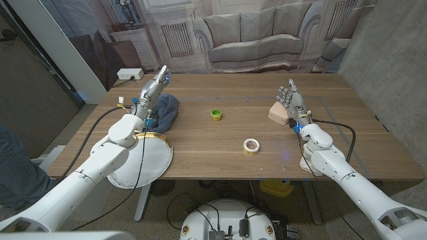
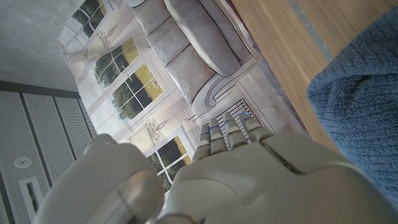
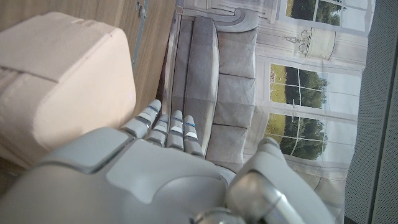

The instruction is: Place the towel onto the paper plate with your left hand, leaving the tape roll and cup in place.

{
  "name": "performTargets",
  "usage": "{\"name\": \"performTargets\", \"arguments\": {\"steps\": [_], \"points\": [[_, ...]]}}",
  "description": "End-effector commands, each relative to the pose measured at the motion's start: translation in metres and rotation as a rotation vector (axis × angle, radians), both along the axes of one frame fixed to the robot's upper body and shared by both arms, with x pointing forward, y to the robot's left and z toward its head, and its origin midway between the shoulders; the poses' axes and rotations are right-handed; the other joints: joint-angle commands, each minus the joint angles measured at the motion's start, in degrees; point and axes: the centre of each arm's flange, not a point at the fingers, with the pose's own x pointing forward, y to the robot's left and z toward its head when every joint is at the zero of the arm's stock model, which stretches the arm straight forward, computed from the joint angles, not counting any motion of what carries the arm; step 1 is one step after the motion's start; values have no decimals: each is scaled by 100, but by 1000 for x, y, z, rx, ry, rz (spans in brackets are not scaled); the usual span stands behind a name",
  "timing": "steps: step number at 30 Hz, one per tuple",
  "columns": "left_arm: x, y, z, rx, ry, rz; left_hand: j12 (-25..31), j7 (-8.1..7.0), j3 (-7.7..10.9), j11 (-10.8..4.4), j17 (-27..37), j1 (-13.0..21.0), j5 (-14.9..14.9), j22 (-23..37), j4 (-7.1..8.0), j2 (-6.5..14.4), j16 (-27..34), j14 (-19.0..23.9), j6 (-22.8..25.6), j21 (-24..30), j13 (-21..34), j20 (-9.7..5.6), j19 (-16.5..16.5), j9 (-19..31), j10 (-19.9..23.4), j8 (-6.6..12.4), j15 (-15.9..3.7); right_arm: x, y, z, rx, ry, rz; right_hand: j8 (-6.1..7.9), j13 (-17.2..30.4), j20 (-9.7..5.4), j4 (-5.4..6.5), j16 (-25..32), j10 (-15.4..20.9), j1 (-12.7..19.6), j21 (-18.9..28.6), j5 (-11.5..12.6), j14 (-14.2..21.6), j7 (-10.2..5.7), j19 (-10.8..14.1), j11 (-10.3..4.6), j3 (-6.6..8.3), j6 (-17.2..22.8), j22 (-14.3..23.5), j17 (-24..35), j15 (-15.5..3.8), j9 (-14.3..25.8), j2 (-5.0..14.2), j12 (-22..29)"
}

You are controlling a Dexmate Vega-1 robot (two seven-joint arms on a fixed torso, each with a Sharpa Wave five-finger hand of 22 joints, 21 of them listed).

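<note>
Left hand (image 1: 155, 85) hovers beside the blue towel (image 1: 165, 111), fingers straight and seemingly together; paper plate (image 1: 143, 160) nearer.

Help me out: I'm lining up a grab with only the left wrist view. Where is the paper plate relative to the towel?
Observer: The paper plate lies nearer the robot than the towel, at the near-left edge of the table, partly overhanging it.
Operator: Anything nearby to avoid?
Observer: The green cup and the tape roll sit right of the towel, towards the table's middle, apart from it.
Operator: Is my hand holding anything?
Observer: No, the left hand is raised by the towel's far-left side, fingers together, holding nothing.
</note>
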Motion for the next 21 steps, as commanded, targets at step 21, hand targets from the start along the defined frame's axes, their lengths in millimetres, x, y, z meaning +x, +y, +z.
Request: {"name": "performTargets", "arguments": {"steps": [21], "points": [[-26,26,8,134,-22,224,7,16,-27,-7,6,104,79,8,-64,0,-3,224,180,58,2,-405,291,26,209,44,-10,3,6,-3,56,0,28,22,32,-136,-37,2,106,40,35,-21,111,-14,88,-1,1,80,24,22,-2,17,25,44]]}}
